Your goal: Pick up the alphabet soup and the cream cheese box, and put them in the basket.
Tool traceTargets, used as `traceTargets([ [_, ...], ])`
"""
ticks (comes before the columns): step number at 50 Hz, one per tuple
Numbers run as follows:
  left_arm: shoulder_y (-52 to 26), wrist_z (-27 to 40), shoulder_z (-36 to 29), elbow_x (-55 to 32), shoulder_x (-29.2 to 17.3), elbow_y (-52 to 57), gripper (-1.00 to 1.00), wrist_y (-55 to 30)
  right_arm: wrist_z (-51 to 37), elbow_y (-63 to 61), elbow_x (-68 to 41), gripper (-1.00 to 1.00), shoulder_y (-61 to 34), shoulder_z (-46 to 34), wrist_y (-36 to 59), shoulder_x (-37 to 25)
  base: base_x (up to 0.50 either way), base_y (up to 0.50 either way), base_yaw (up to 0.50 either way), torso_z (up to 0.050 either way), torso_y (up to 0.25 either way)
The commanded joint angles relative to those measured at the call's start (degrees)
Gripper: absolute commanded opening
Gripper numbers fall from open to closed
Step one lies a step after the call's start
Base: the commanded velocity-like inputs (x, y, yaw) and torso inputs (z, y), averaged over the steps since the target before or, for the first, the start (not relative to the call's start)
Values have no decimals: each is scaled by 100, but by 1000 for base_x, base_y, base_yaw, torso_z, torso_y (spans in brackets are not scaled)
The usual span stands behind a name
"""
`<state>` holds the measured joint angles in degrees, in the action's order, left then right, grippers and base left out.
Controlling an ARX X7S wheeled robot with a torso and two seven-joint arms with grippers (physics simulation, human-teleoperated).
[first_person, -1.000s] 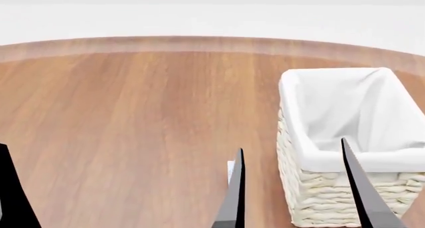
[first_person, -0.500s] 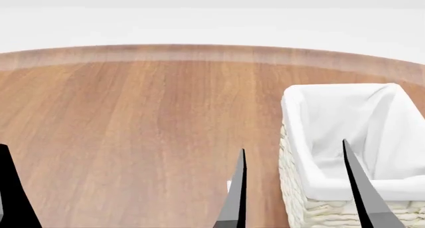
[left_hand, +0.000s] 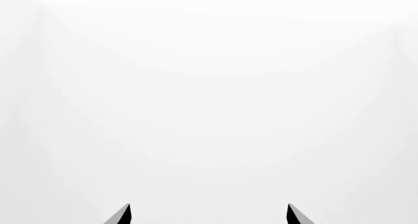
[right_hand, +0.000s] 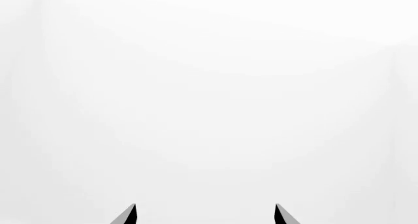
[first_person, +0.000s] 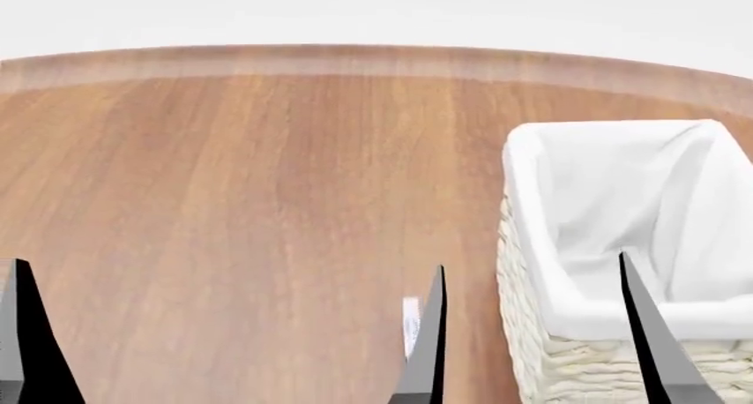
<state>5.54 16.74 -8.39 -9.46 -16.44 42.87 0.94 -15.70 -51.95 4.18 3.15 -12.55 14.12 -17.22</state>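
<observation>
The cream-white wicker basket [first_person: 553, 369] with its white cloth liner stands on the table at the right of the head view. My right gripper [first_person: 531, 263] is open; one finger is just left of the basket and the other is in front of its near rim. It holds nothing, and its wrist view [right_hand: 205, 205] shows only blank white. A small white thing [first_person: 410, 320] peeks out behind the left finger; I cannot tell what it is. My left gripper [left_hand: 208, 205] is open and empty; one finger [first_person: 30, 333] shows at the head view's left edge. The alphabet soup is out of view.
The round wooden table [first_person: 259, 183] fills the head view, with its far edge curving across the top. Behind it is plain white.
The head view has shifted: the table's far edge and the basket dropped in the picture, then rose again. Both grippers stay open, their fingers a little lower in view.
</observation>
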Motion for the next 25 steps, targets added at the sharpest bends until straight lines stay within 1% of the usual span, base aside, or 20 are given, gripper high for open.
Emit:
traceTargets([
  [1, 13, 39, -36, 45, -25, -26, 100, 14, -39, 33, -22, 100, 13, -20, -51, -32, 0, 0, 0, 0, -102],
  [25, -32, 101, -95, 103, -83, -67, 100, 17, -79, 108, -120, 100, -69, -39, -71, -88, 0, 0, 0, 0, -103],
])
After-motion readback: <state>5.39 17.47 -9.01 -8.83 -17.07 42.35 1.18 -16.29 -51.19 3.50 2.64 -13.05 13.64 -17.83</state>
